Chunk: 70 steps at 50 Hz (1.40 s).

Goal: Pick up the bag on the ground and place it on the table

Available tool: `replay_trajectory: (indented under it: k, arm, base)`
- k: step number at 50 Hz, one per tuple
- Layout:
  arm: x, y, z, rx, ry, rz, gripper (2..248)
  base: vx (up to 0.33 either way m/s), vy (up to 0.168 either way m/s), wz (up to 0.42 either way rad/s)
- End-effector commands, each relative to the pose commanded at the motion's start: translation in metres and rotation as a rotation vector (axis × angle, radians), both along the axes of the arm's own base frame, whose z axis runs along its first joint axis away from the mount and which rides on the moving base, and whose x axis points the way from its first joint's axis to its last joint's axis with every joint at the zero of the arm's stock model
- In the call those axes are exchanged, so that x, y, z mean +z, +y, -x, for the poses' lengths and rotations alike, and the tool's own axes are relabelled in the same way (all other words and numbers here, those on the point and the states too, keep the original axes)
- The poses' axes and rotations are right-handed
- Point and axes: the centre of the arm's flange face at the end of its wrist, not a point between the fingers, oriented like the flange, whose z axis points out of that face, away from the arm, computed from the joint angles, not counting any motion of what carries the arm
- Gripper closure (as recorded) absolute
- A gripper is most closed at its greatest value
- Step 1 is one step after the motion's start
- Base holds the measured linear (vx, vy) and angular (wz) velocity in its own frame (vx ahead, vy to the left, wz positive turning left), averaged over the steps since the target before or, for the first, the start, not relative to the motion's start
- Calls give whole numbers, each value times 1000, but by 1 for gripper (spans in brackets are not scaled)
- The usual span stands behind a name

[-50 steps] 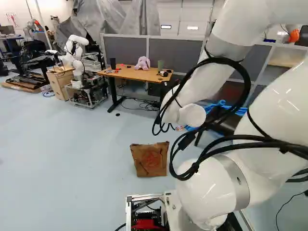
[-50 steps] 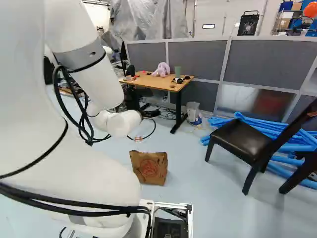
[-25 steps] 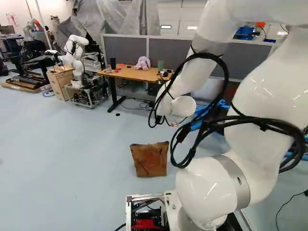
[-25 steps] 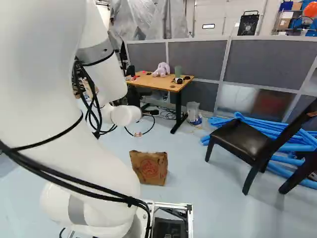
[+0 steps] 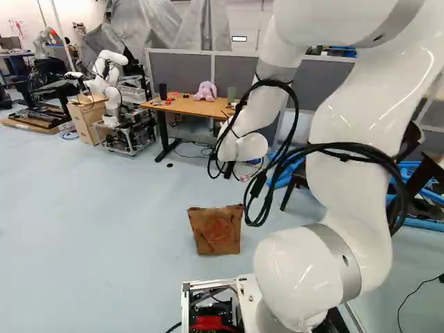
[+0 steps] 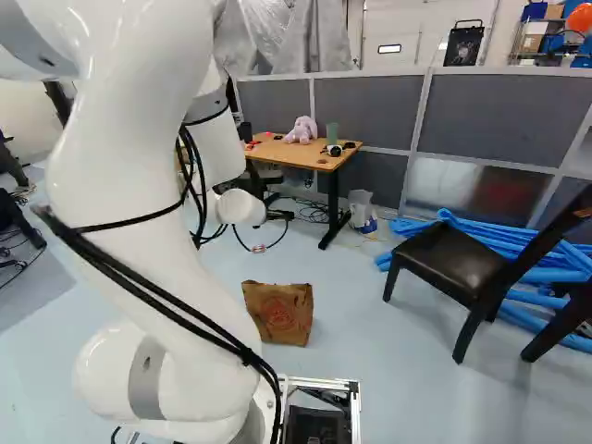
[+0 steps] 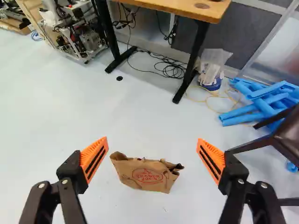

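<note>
While my jaws stand wide apart, the bag [image 7: 147, 176] lies ahead on the floor [image 7: 60, 107], its mouth running along their closing line.

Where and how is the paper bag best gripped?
Probably at the middle of the top edge of the bag, from above, one finger on each broad face: it stands upright, crumpled rim uppermost. The open gripper likely needs a turn, its fingers being spread along the bag's width.
</note>
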Motion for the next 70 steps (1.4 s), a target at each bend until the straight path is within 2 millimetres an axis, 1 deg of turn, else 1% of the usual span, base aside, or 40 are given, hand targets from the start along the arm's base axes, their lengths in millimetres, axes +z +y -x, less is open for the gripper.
replay_trajectory:
  k: [24,54,60,70]
  arm:
    - [-39,16,-48,22,122,13,3]
    - [-90,28,-103,33,248,29,3]
    - [-99,29,-109,34,273,32,3]
    - [-114,30,-111,34,317,37,3]
  base:
    - [0,0,0]
    - [0,0,0]
    - [0,0,0]
    - [0,0,0]
